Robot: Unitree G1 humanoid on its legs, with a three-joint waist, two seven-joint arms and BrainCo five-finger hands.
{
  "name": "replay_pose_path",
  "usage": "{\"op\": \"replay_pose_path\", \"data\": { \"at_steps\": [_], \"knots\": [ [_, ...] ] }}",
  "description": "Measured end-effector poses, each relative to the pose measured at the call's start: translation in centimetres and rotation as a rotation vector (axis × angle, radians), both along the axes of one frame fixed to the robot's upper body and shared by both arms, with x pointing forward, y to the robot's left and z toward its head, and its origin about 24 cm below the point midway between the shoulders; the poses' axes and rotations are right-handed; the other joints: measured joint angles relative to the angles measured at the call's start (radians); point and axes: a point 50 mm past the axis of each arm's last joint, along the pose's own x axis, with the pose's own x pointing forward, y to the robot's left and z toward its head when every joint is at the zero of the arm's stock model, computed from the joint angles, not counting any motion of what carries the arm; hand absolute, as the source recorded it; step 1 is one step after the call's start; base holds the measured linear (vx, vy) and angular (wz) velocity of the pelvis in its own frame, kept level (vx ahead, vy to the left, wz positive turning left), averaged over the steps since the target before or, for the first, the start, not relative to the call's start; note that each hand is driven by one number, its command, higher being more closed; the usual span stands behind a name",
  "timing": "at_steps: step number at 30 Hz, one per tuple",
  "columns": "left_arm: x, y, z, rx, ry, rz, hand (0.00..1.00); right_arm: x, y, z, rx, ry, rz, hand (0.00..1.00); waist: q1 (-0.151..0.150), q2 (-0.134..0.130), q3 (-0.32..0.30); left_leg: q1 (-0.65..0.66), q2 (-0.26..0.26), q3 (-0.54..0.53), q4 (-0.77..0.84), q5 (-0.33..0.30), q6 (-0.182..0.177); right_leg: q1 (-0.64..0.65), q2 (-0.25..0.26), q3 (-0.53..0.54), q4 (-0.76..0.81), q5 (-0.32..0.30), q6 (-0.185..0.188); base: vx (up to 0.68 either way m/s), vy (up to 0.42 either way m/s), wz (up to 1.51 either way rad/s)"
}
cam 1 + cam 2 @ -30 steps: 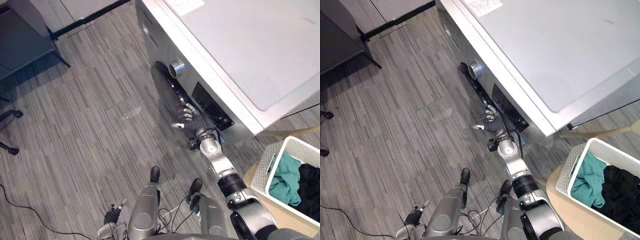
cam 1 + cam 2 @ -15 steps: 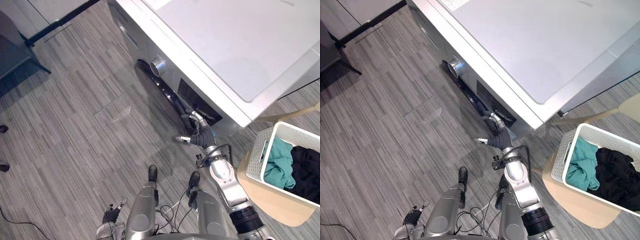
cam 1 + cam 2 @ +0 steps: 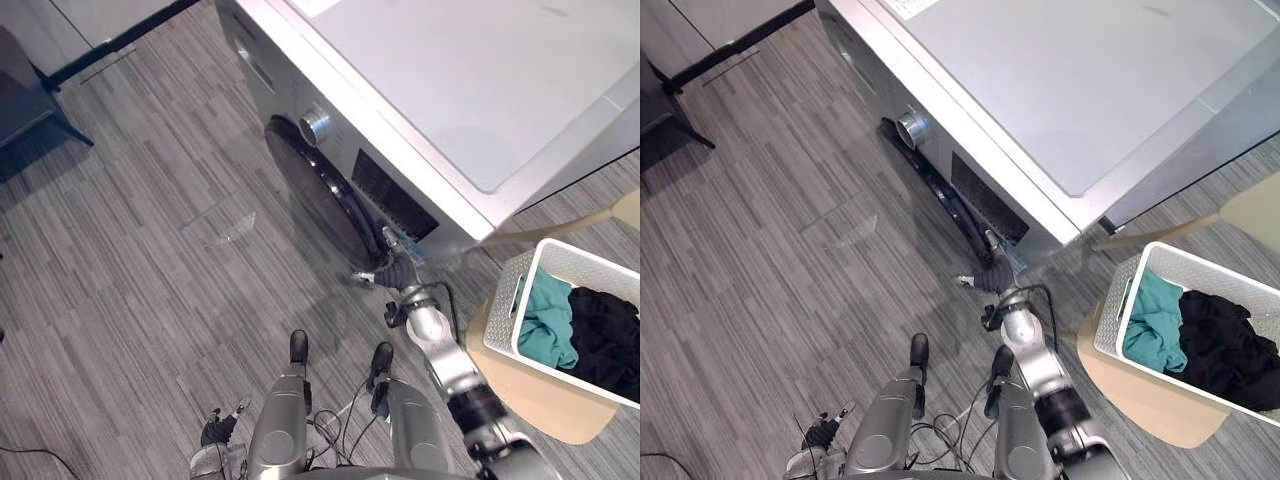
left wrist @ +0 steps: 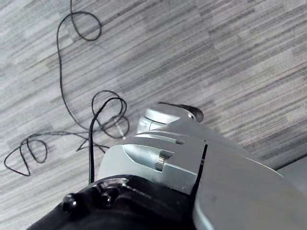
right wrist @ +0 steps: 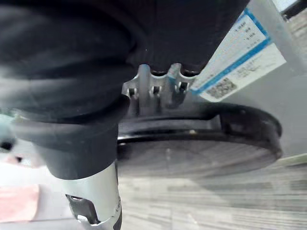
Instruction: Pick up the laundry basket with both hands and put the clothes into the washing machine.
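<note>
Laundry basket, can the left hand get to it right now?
Probably not. The left hand hangs low on the robot's left, while the laundry basket sits far off to the right on a tan seat.

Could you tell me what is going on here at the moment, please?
The robot's right hand is at the edge of the round door of the washing machine, apparently working on opening it. The left hand hangs low by its side. The white laundry basket, holding teal and black clothes, sits on a beige seat to the robot's right, not yet picked up.
</note>
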Motion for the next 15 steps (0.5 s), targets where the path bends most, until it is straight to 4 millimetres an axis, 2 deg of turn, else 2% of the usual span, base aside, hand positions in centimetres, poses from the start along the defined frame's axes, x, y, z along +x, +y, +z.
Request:
{"op": "replay_pose_path", "data": {
  "at_steps": [3,5,7,9,11,13,15],
  "knots": [
    [0.7,-0.4,0.2,-0.006,-0.030,-0.013,0.00,2.1,-1.1,-0.5,-0.010,0.060,-0.097,0.00,0.026,0.018,0.014,-0.017,-0.008,-0.029,-0.011,0.017,-0.004,-0.019,-0.010,-0.024,0.021,-0.004,0.000,-0.03,0.003,0.26],
    [1.2,-0.8,0.4,-0.021,-0.051,-0.012,0.00,3.8,-1.8,0.0,0.006,0.109,-0.149,0.00,0.045,0.036,0.028,-0.034,-0.014,-0.033,-0.026,0.030,0.004,-0.044,-0.019,-0.028,0.035,-0.005,0.000,-0.07,0.018,0.15],
    [1.9,-1.4,0.6,-0.033,-0.081,-0.007,0.00,5.5,-2.5,1.5,0.059,0.124,-0.202,0.00,0.070,0.060,0.060,-0.054,-0.020,-0.040,-0.039,0.045,0.004,-0.070,-0.029,-0.036,0.049,-0.006,0.001,-0.10,0.021,0.15],
    [1.7,-1.3,0.5,-0.039,-0.074,0.029,0.00,5.6,-1.4,1.8,0.104,0.120,-0.162,0.00,0.065,0.057,0.067,-0.065,-0.021,-0.058,-0.062,0.060,0.003,-0.084,-0.031,-0.053,0.053,-0.008,0.004,-0.07,0.000,0.19],
    [2.2,-1.4,0.7,-0.042,-0.092,0.031,0.00,5.5,-0.5,1.8,0.134,0.122,-0.153,0.00,0.075,0.058,0.069,-0.073,-0.018,-0.063,-0.065,0.062,0.003,-0.094,-0.032,-0.062,0.064,-0.010,0.001,-0.05,-0.026,0.10],
    [2.6,-1.4,0.8,-0.044,-0.102,0.030,0.00,5.5,0.1,2.0,0.121,0.117,-0.141,0.00,0.075,0.058,0.069,-0.081,-0.017,-0.067,-0.064,0.062,0.003,-0.098,-0.033,-0.070,0.069,-0.014,-0.004,-0.05,-0.018,0.11],
    [2.9,-1.4,0.9,-0.042,-0.108,0.029,0.00,5.2,1.7,2.3,0.079,0.092,-0.093,0.00,0.075,0.059,0.070,-0.088,-0.011,-0.074,-0.065,0.062,0.002,-0.101,-0.030,-0.085,0.068,-0.018,-0.009,-0.04,-0.030,0.15]
  ]
}}
